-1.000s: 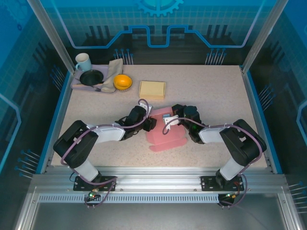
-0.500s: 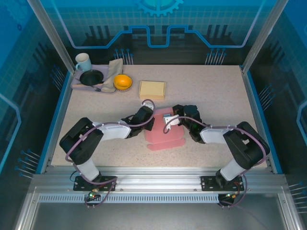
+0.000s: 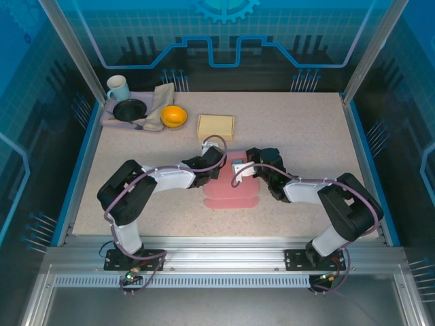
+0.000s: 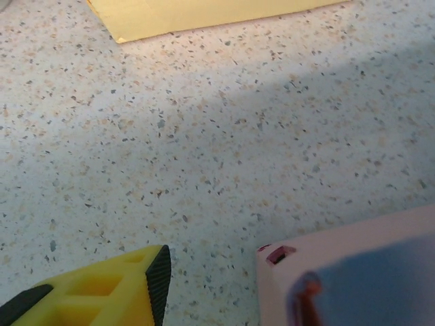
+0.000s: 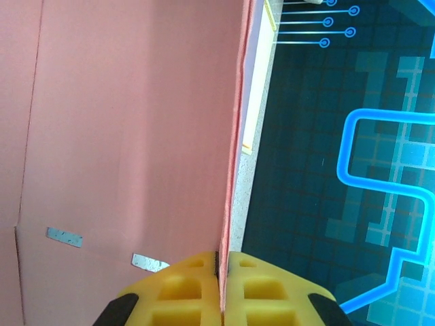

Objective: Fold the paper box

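2 right fingers [image 5: 170, 295] pinch a raised flap [image 5: 204, 136] of the pink paper box [image 3: 228, 193]; left fingers [image 4: 102, 292]: cannot tell.

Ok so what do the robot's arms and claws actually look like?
The left arm and right arm are black at the joints with white shells between, each trailed by a looping purple cable. The right claw has yellow plastic fingers with hollow ribbed pockets and black pads; the left claw shows the same yellow finger.
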